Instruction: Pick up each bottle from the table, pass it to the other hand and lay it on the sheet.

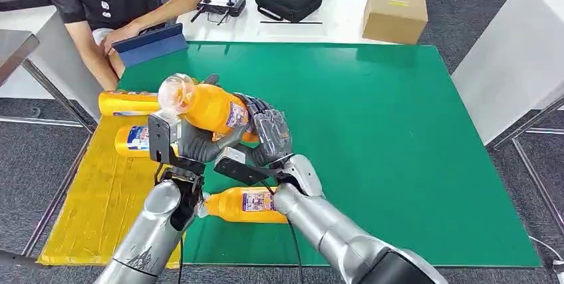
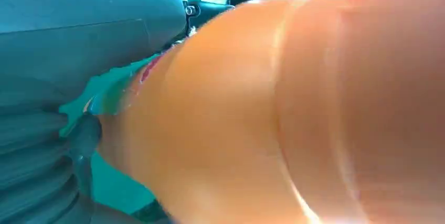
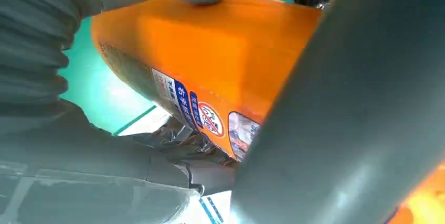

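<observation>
Head view: the handover is under way above the bench (image 1: 399, 131), left hand (image 1: 193, 143) open and right hand (image 1: 269, 131) grasping 1 orange bottle (image 1: 209, 106). Next, probably, the right lets go, toward the yellow sheet (image 1: 100, 211).

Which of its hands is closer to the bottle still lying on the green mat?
Right. The right hand is raised above the lying bottle, its forearm crossing it; the left hand is up and off towards the yellow sheet.
</observation>
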`<action>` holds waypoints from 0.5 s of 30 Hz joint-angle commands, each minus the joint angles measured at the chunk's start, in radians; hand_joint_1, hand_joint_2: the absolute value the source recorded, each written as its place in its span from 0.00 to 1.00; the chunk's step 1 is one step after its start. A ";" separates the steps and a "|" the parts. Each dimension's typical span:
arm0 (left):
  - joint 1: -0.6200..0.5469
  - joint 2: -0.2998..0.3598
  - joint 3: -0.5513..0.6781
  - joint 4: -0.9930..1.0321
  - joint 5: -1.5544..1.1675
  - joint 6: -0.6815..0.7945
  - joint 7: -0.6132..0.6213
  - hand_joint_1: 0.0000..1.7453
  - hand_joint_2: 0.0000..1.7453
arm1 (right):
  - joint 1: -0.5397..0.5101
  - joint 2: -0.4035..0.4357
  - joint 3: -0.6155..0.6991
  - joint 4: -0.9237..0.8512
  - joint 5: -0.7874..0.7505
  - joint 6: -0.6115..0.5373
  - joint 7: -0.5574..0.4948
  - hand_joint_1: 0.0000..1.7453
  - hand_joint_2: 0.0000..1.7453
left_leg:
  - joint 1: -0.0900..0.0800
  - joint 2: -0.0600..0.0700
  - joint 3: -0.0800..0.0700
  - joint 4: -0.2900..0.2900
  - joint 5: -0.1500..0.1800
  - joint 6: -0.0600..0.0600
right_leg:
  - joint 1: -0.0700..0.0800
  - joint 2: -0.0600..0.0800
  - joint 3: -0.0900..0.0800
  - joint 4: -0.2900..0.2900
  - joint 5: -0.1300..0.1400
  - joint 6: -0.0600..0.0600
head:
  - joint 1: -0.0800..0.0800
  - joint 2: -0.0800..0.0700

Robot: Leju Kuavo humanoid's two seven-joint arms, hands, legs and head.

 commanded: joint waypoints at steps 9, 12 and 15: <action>-0.052 0.025 0.000 0.041 -0.003 0.001 0.006 0.00 1.00 | -0.029 -0.002 -0.004 0.130 0.000 0.030 -0.005 1.00 1.00 | 0.001 0.000 0.003 0.000 -0.001 -0.003 | 0.001 0.000 0.003 -0.001 -0.001 -0.002 | 0.000 0.000; -0.057 0.022 -0.001 0.044 -0.002 0.000 0.005 0.00 1.00 | -0.025 0.002 -0.002 0.133 -0.009 0.058 -0.022 1.00 1.00 | 0.001 -0.001 0.004 0.000 -0.002 -0.004 | 0.001 -0.001 0.005 -0.001 -0.002 -0.002 | 0.000 0.000; -0.057 0.022 -0.002 0.042 -0.001 0.000 0.005 0.00 1.00 | -0.014 0.002 0.015 0.119 -0.015 0.070 -0.021 1.00 1.00 | 0.002 0.000 0.004 0.000 -0.002 -0.004 | 0.002 -0.001 0.005 -0.001 -0.002 -0.003 | 0.000 0.000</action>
